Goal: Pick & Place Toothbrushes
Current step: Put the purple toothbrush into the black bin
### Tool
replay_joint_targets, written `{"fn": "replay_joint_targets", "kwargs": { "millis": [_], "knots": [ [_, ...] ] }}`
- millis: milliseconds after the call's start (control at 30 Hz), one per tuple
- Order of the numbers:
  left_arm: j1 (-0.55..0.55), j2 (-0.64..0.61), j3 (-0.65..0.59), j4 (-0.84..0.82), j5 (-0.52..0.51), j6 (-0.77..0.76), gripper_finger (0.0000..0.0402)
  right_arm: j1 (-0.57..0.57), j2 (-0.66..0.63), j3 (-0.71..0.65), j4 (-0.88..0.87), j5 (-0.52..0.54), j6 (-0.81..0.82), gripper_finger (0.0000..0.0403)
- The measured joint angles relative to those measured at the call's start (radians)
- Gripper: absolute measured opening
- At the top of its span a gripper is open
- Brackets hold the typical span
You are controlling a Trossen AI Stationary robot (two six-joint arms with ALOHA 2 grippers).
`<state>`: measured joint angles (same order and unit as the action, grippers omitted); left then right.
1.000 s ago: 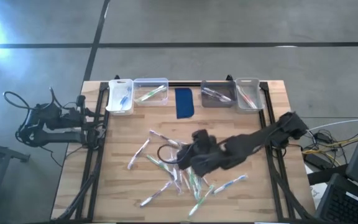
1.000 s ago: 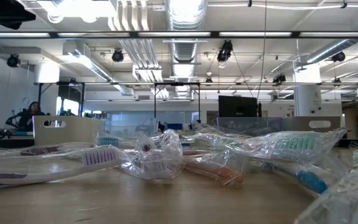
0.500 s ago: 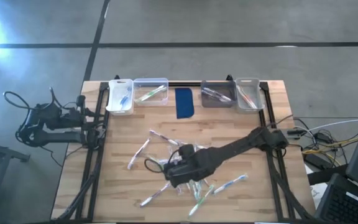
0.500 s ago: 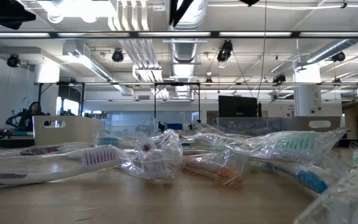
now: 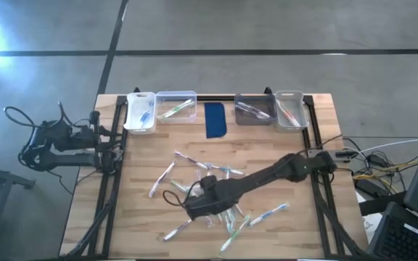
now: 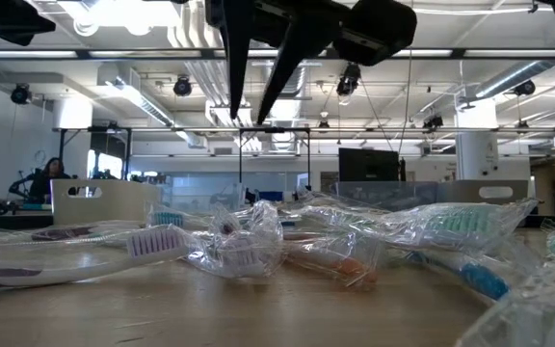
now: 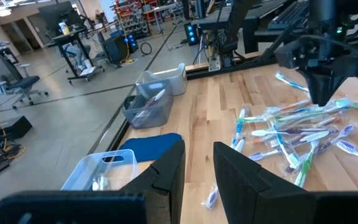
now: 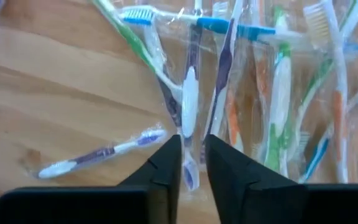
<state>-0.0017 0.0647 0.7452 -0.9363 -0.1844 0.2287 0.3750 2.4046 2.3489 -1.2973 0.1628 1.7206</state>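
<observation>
Several toothbrushes in clear wrappers lie flat and loosely crossed on the wooden table's middle [image 5: 227, 217], [image 6: 258, 246], [image 7: 291, 134]. My right gripper [image 5: 192, 205] hangs open over the pile's left part, fingers pointing down [image 6: 248, 118], clear of the wrappers. In the right wrist view its fingers [image 8: 192, 146] stand on either side of a white and purple toothbrush [image 8: 188, 106] below them. My left gripper [image 7: 197, 155] waits open at the table's left edge [image 5: 104, 139].
Along the far edge stand a white bin [image 5: 140, 112], a clear bin [image 5: 175, 107], a dark blue pad [image 5: 215, 119], a grey bin [image 5: 253, 109] and a clear bin [image 5: 289, 109], each bin with toothbrushes inside. Bare wood lies between bins and pile.
My right gripper has moved toward the table's left and near edges, over the pile, and come down: its fingers now show at the top of the low view, where none showed a second ago. The toothbrushes have stayed where they were.
</observation>
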Motion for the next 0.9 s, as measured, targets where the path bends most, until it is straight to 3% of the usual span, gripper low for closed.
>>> {"fn": "replay_joint_targets", "kwargs": {
  "millis": [233, 400, 667, 900],
  "knots": [
    [0.000, 0.000, 0.000, 0.000, 0.000, 0.000, 0.0090, -0.036, 0.007, -0.051, -0.005, 0.003, -0.022, 0.0138],
    [0.000, 0.000, 0.000, 0.000, 0.000, 0.000, 0.0090, -0.048, 0.007, -0.097, 0.006, 0.002, -0.005, 0.0162],
    [0.000, 0.000, 0.000, 0.000, 0.000, 0.000, 0.0090, -0.052, 0.006, -0.164, 0.115, -0.003, 0.005, 0.0176],
    [0.000, 0.000, 0.000, 0.000, 0.000, 0.000, 0.0090, -0.054, 0.005, -0.228, 0.169, -0.003, 0.010, 0.0159]
  ]
}}
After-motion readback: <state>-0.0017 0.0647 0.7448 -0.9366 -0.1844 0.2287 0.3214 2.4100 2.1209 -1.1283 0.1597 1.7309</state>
